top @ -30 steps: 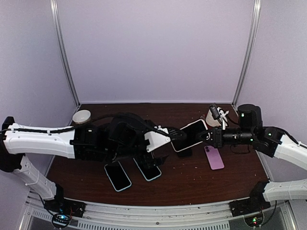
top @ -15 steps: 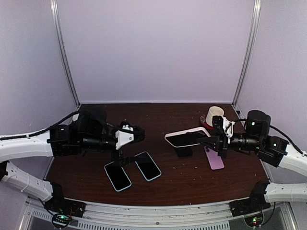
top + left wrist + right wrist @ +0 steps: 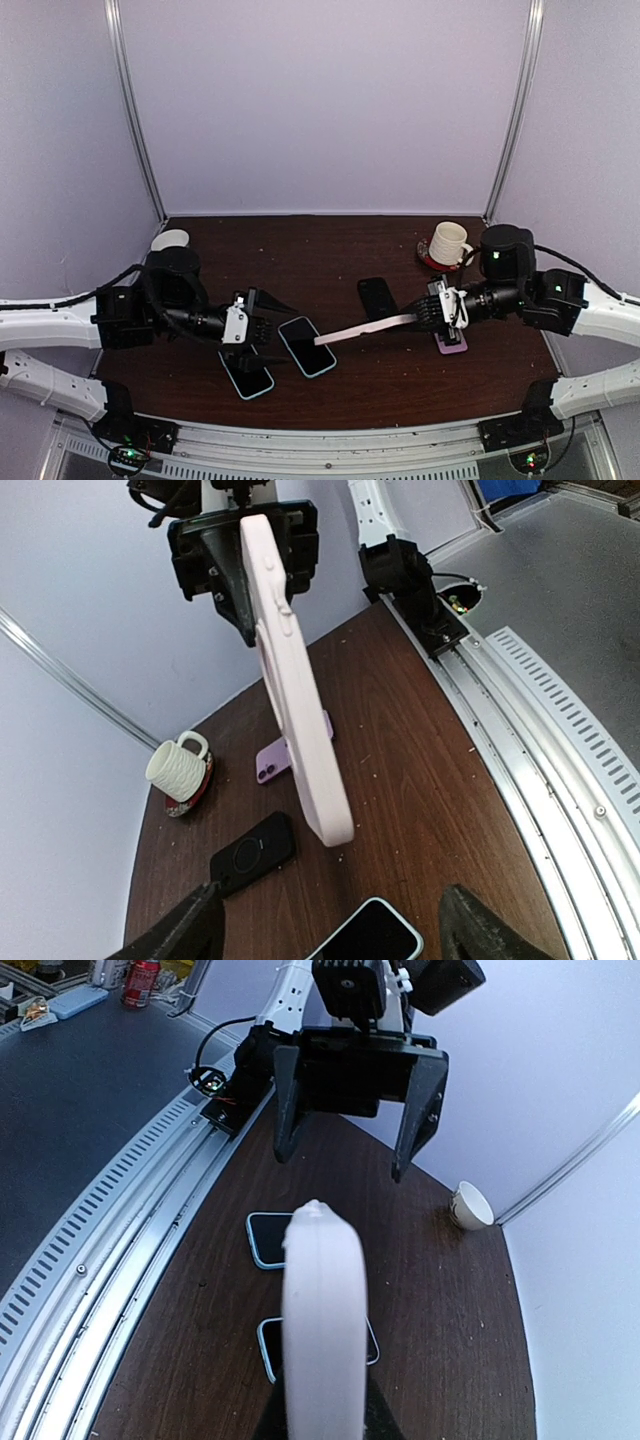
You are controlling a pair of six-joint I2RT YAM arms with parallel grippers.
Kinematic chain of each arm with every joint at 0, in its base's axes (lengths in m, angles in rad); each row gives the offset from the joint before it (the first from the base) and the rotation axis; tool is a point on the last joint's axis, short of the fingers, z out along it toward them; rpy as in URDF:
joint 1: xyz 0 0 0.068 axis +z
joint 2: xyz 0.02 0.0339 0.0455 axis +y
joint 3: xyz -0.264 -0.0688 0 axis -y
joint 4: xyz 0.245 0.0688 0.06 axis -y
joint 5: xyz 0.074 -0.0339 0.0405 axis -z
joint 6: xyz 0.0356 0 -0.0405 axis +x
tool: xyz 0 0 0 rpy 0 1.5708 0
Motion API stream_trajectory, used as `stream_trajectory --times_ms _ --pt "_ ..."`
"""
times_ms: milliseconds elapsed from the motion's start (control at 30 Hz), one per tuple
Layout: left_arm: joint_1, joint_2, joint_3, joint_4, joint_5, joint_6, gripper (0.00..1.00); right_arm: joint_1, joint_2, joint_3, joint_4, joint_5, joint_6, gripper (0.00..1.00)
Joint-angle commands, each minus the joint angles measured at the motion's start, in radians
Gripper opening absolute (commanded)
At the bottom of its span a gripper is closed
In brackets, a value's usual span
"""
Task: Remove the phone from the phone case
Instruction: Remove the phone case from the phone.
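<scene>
One phone case, clamped by the right gripper, points lengthwise toward the spread-jawed left gripper.

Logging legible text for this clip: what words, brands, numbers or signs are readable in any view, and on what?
No text can be read in any view.
The red can beyond the table: markings too small and blurred.
The pink-cased phone: no print visible.
The blue-edged phone and its neighbour: screens dark.
The mug: no print visible.
</scene>
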Motion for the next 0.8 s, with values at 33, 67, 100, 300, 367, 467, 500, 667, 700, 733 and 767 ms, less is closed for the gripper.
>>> stream_trajectory --times_ms 33,67,100,300,367,467,500,667,700,733,767 --pt "-0.011 0.035 -0.002 0.091 0.083 0.035 0.73 0.065 0.045 0.111 0.009 -0.029 -0.078 0.0" --pt "-0.013 0.041 0.0 0.093 0.09 0.037 0.72 0.075 0.059 0.123 0.0 -0.027 -0.083 0.0" --pt "-0.015 0.048 0.002 0.094 0.102 0.041 0.7 0.087 0.069 0.136 -0.01 -0.023 -0.097 0.0" --pt "-0.029 0.081 0.016 0.068 0.147 0.08 0.56 0.108 0.113 0.176 -0.036 -0.017 -0.125 0.0" --pt "-0.034 0.088 0.018 0.061 0.153 0.088 0.53 0.111 0.122 0.181 -0.04 -0.015 -0.134 0.0" --pt "-0.044 0.095 0.016 0.06 0.147 0.102 0.51 0.114 0.13 0.182 -0.035 -0.015 -0.137 0.0" --pt "-0.048 0.099 0.016 0.061 0.145 0.104 0.49 0.116 0.132 0.18 -0.032 -0.014 -0.137 0.0" --pt "-0.057 0.118 0.02 0.072 0.145 0.122 0.42 0.125 0.136 0.163 -0.006 0.002 -0.135 0.0" --pt "-0.06 0.122 0.019 0.072 0.144 0.125 0.41 0.126 0.136 0.159 0.001 0.001 -0.131 0.0" --pt "-0.061 0.126 0.021 0.071 0.145 0.126 0.39 0.127 0.136 0.157 0.008 0.0 -0.128 0.0" --pt "-0.06 0.13 0.023 0.069 0.144 0.127 0.39 0.128 0.135 0.155 0.013 0.0 -0.127 0.0"
